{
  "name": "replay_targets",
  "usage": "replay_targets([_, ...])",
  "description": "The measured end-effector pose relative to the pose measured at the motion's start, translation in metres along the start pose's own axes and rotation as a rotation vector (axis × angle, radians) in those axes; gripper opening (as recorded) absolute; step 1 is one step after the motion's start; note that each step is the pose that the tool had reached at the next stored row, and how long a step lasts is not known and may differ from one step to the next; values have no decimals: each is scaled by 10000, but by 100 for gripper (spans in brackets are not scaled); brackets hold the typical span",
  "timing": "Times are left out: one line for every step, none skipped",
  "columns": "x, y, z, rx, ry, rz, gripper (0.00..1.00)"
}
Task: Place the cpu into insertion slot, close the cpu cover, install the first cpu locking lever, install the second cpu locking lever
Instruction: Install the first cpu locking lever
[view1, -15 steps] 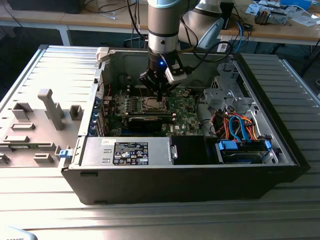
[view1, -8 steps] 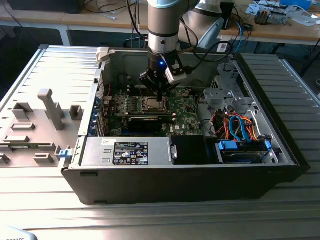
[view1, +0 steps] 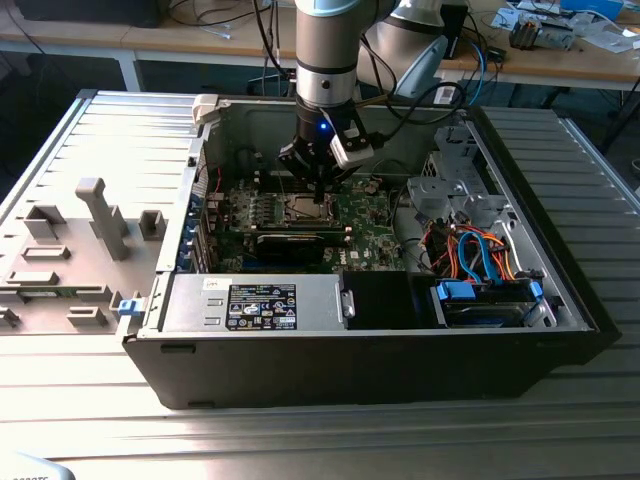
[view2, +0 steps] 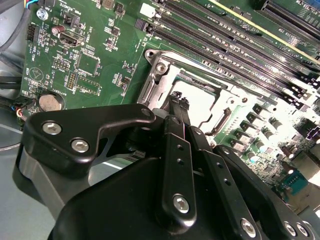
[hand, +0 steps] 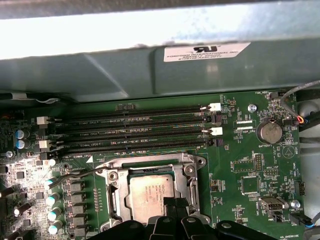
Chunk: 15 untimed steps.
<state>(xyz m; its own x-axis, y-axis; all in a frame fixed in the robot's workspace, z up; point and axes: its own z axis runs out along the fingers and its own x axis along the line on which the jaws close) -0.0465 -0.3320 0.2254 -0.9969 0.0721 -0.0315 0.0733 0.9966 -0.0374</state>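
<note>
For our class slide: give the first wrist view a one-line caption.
Gripper poised over the cpu seated inside the cpu cover.

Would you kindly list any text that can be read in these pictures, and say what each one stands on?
On the white label on the case wall: print too small to read.
On the black label on the power-supply box: too small to read.
On the green circuit board: white lettering, too small to read reliably.
On the cpu: faint print, unreadable.

A robotics lab or workshop: an opened computer case (view1: 370, 330) lies on a ribbed metal desk (view1: 300, 430), with cable-strewn wooden benches (view1: 150, 45) at the far side.
</note>
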Motion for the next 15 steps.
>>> replay_targets([0, 0, 0, 0, 0, -3, 11])
replay_targets([0, 0, 0, 0, 0, -5, 11])
replay_targets([0, 0, 0, 0, 0, -8, 11])
replay_targets([0, 0, 0, 0, 0, -11, 11])
replay_targets([0, 0, 0, 0, -1, -16, 11])
replay_targets([0, 0, 0, -1, -1, -23, 11])
replay_targets([0, 0, 0, -1, -1, -29, 11])
replay_targets([1, 0, -1, -12, 0, -33, 11])
replay_targets([1, -1, -1, -54, 4, -36, 11])
replay_targets([0, 0, 0, -119, 7, -36, 11])
replay_targets([0, 0, 0, -179, 12, -36, 11])
replay_targets([0, 0, 0, -241, 16, -39, 11])
replay_targets([0, 0, 0, -303, 20, -42, 11])
replay_targets([0, 0, 0, -395, 27, -52, 11])
replay_targets([0, 0, 0, -477, 32, -63, 11])
